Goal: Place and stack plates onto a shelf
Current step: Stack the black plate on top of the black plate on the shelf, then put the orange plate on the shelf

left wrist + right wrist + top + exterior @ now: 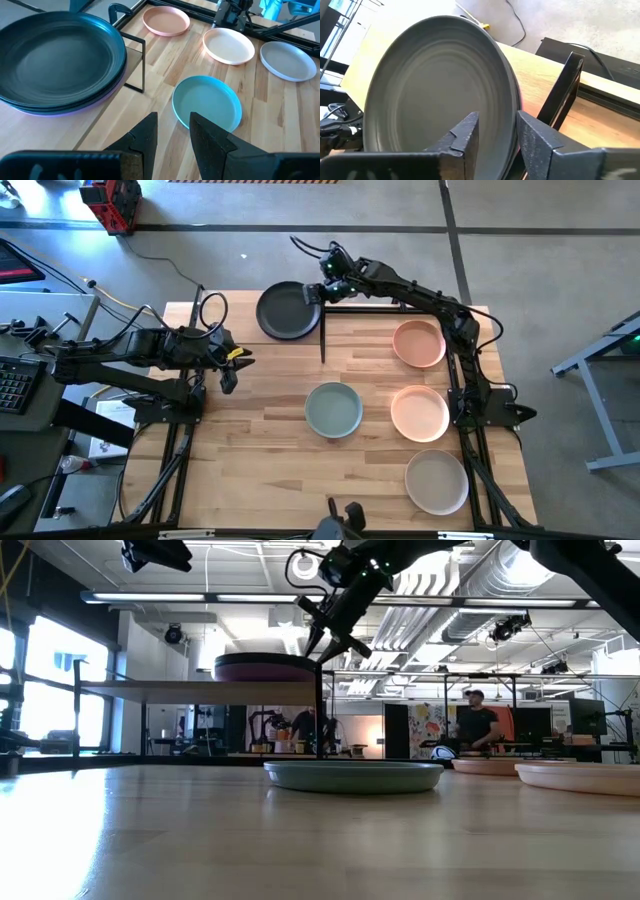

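A dark grey plate [288, 310] lies on top of a purple plate [265, 667] on the shelf [200, 690], a light-wood panel on thin black posts at the table's far left. My right gripper [497, 125] is open at the stack's right edge, slanting down from the far right. Its fingers stand on either side of the top plate's rim. My left gripper [172, 125] hangs open over the table's left side, holding nothing. On the table lie a sage green plate [333, 409], two peach plates [418, 343] [419, 413] and a beige plate [436, 481]. My right gripper has one finger [465, 135] over the hollow of the dark grey plate and the other outside its rim [512, 112], at the plate's right edge. Whether either finger touches the rim, I cannot tell. The plate lies flat on the purple one.
A black shelf post [322, 335] stands just right of the stack, close to my right gripper. The loose plates fill the table's middle and right side. Bare wood [250, 460] shows at the near left. A person [478, 725] stands in the room beyond the table.
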Robot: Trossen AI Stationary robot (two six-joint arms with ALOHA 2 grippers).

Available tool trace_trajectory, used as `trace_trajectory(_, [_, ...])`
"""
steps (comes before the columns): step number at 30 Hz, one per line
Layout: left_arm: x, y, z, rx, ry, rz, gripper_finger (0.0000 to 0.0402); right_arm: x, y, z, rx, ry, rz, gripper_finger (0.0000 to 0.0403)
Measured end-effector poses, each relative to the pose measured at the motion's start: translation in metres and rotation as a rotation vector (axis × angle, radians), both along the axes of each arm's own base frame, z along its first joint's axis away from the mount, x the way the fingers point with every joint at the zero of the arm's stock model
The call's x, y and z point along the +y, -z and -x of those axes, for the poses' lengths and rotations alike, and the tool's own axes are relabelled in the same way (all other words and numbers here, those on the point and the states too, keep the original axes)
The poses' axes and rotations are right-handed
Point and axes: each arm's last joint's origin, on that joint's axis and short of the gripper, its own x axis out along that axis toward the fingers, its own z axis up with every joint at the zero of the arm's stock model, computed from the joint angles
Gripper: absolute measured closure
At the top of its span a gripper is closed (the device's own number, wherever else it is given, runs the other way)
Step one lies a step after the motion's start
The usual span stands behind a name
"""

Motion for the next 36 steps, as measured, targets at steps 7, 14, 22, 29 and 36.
trace_trajectory(7, [0.0,0.001,-0.001,0.003,-0.003,0.004,0.0298,-0.003,-0.012,0.009,-0.034,-0.037,0.0,0.0279])
trace_trajectory(14, [0.0,0.003,-0.006,0.035,0.02,-0.028,0.0298,0.003,-0.031,0.028,-0.082,-0.216,-0.097,0.0279])
trace_trajectory(22, [0.001,0.008,-0.015,0.074,-0.012,-0.055,0.0298,0.037,-0.016,0.054,0.262,-0.373,-0.262,0.0279])
trace_trajectory(29, [0.004,0.01,-0.02,0.087,-0.07,-0.093,0.0298,0.068,-0.008,0.062,0.624,-0.376,-0.187,0.0279])
trace_trajectory(36, [0.013,0.011,-0.02,0.078,-0.154,-0.054,0.0298,0.084,-0.008,0.058,0.681,-0.435,-0.13,0.0279])
